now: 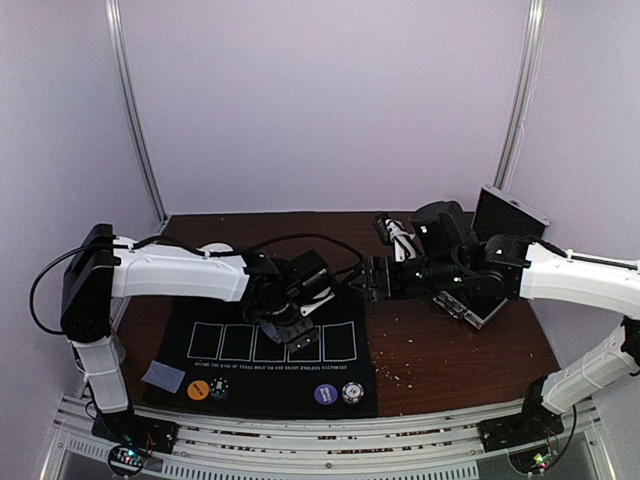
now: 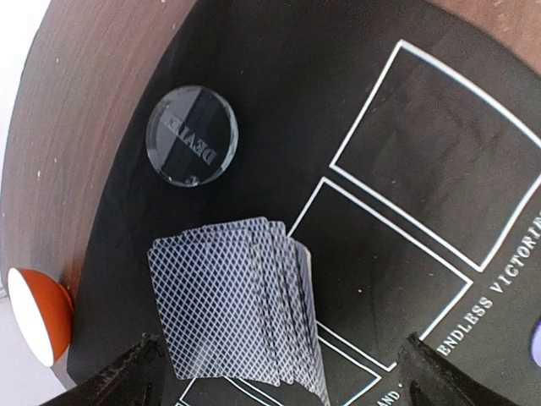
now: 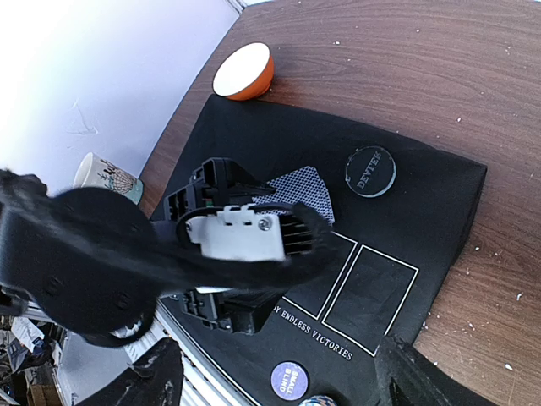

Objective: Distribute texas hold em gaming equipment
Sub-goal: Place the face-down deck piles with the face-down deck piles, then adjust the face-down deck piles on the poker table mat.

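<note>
Two fingers of the left claw point(image 2: 283, 355) stand wide apart and grip nothing. A loosely fanned stack of playing cards point(image 2: 232, 304) lies face-down between them on the black mat point(image 2: 338, 101). The stack sits nearer the left finger and well clear of the right one, and its lattice-patterned backs overlap a white-outlined box printed on the mat. Just beyond the cards, farther from the claw, a clear disc point(image 2: 192, 134) lettered DEALER lies flat on the mat, apart from the stack. Off the mat's edge past the disc, a red-and-white bowl point(image 2: 38, 313) rests on the brown worktop point(image 1: 450, 350). From above, four chips sit along the mat's near edge, on the arm-base side of the left claw. An orange chip point(image 1: 198, 390) and a dark chip point(image 1: 219, 388) lie together to its left. A purple chip point(image 1: 325, 394) and a black-and-white chip point(image 1: 351, 393) lie together to its right. A lone grey-blue card point(image 1: 163, 376) lies at the mat's near-left corner. The right claw point(image 3: 279, 355) hangs to the right of the left claw, over the mat's far-right corner. Its fingers are also spread wide with nothing between them, and its camera looks down on the left claw. A beige mug point(image 3: 106, 176) stands past the mat on the far side from the right claw. A black box point(image 1: 508, 212) stands behind the right arm.
</note>
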You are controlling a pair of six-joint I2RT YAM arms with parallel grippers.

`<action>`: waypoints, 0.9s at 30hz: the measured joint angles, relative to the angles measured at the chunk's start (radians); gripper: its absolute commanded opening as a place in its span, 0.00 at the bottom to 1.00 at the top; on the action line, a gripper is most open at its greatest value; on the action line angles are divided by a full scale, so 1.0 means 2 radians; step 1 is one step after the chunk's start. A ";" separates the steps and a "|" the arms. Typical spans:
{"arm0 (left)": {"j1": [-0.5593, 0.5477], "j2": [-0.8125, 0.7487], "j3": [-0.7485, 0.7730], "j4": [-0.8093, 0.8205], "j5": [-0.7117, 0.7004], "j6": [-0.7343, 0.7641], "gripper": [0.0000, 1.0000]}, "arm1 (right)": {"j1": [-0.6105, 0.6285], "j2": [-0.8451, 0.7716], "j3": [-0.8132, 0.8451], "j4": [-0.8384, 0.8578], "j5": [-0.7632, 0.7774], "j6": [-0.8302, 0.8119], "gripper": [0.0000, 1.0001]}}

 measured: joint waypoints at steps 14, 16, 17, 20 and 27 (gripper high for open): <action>0.128 -0.069 -0.040 0.064 0.167 0.028 0.98 | -0.001 -0.034 -0.006 -0.015 0.000 -0.001 0.82; 0.141 -0.068 -0.052 0.073 0.189 0.029 0.98 | -0.002 -0.034 -0.009 -0.019 0.000 -0.001 0.82; 0.146 -0.068 -0.056 0.075 0.197 0.028 0.98 | -0.003 -0.034 -0.010 -0.020 0.000 -0.001 0.82; 0.171 -0.065 -0.059 0.082 0.214 0.027 0.98 | -0.003 -0.034 -0.011 -0.023 0.000 -0.001 0.82; 0.184 -0.065 -0.092 0.118 0.248 0.032 0.98 | -0.003 -0.035 -0.023 -0.018 -0.002 0.002 0.79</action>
